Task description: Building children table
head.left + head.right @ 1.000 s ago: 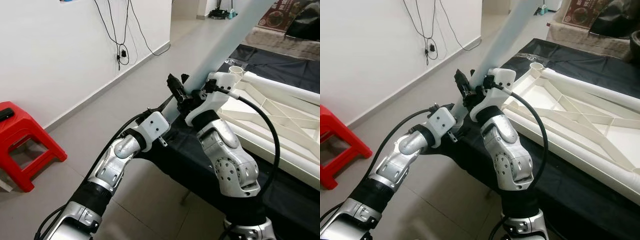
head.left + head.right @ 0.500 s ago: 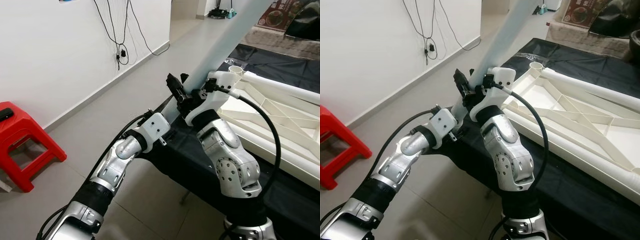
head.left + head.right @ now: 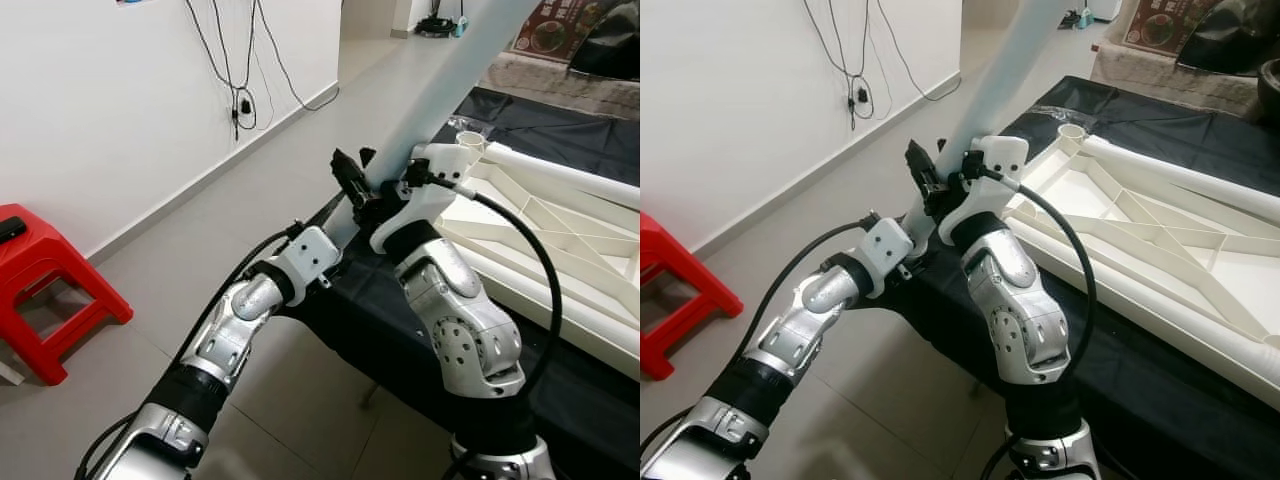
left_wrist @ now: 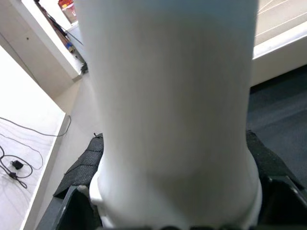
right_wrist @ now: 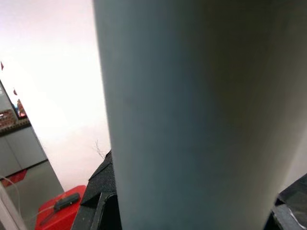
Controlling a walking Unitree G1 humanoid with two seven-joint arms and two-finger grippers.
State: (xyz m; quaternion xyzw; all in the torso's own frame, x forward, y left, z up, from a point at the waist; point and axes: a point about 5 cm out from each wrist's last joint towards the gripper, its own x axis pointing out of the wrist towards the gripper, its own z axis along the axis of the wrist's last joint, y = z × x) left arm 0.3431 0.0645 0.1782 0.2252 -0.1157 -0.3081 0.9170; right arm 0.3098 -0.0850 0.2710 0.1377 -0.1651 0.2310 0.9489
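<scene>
A long pale table leg (image 3: 440, 90) slants up from the near corner of the table, and both grippers hold it near its lower end. My right gripper (image 3: 356, 183) is shut on the leg, its black fingers (image 3: 347, 170) wrapped round the leg's left side. Just below it, my left gripper (image 3: 324, 249) is shut on the same leg. In the left wrist view the leg (image 4: 172, 110) sits between the dark fingers (image 4: 74, 211). The white tabletop (image 3: 540, 225) lies upside down on a black cloth (image 3: 400, 330), with a round leg socket (image 3: 470, 140) at its far left corner.
A red plastic stool (image 3: 45, 285) stands on the tiled floor at the left, with a dark object on its seat. Black cables (image 3: 240, 100) hang down the white wall. Open floor lies between the wall and the table.
My left arm has stayed in place on the leg. Both grippers stay shut on it and the leg keeps about the same slant.
</scene>
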